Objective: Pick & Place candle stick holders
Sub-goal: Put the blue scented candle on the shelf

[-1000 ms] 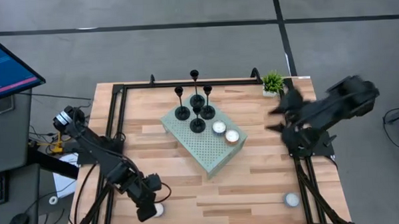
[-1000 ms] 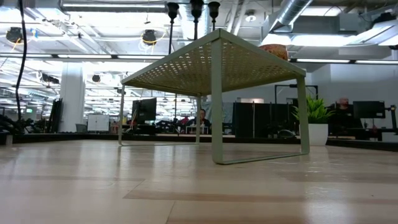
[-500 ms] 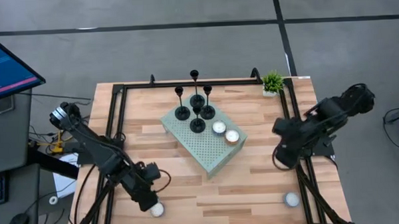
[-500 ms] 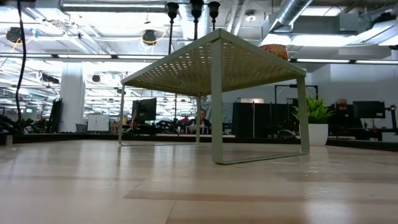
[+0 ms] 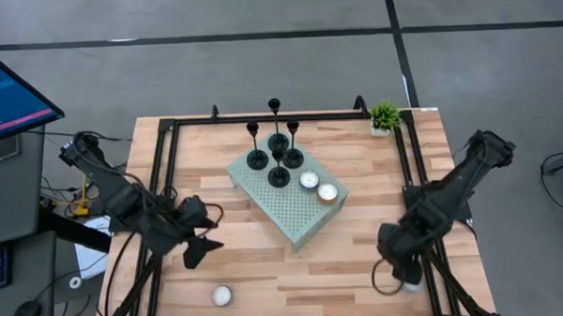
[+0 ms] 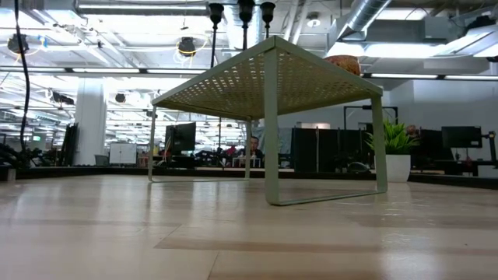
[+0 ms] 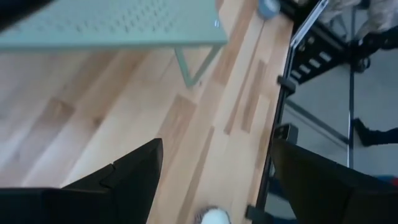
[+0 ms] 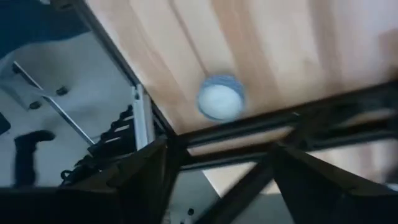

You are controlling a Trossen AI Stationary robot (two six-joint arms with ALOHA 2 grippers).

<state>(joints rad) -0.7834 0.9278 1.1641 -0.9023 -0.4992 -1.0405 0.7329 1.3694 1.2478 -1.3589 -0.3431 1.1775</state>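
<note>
Four black candle stick holders (image 5: 278, 175) stand on their disc bases on the far end of a green perforated stand (image 5: 288, 214); their stems show at the top of the low view (image 6: 246, 9). My left gripper (image 5: 202, 252) is open and empty above the table's near left, left of the stand; in its wrist view (image 7: 217, 143) the stand's corner lies ahead. My right gripper (image 5: 391, 278) is open over the near right corner, above a white tealight (image 8: 219, 101) that lies on the table by the black frame rail.
Two tealights (image 5: 309, 180) (image 5: 328, 192) sit on the stand beside the holders. Another tealight (image 5: 221, 295) lies on the table near the near edge. A small green plant (image 5: 385, 115) stands at the far right corner. A black frame (image 5: 168, 143) runs along the table's edges.
My left gripper has risen and drawn back from the near-edge tealight toward the far edge; the tealight stays on the table. My right gripper has swung from the table's right middle toward the near right corner, down over the tealight there.
</note>
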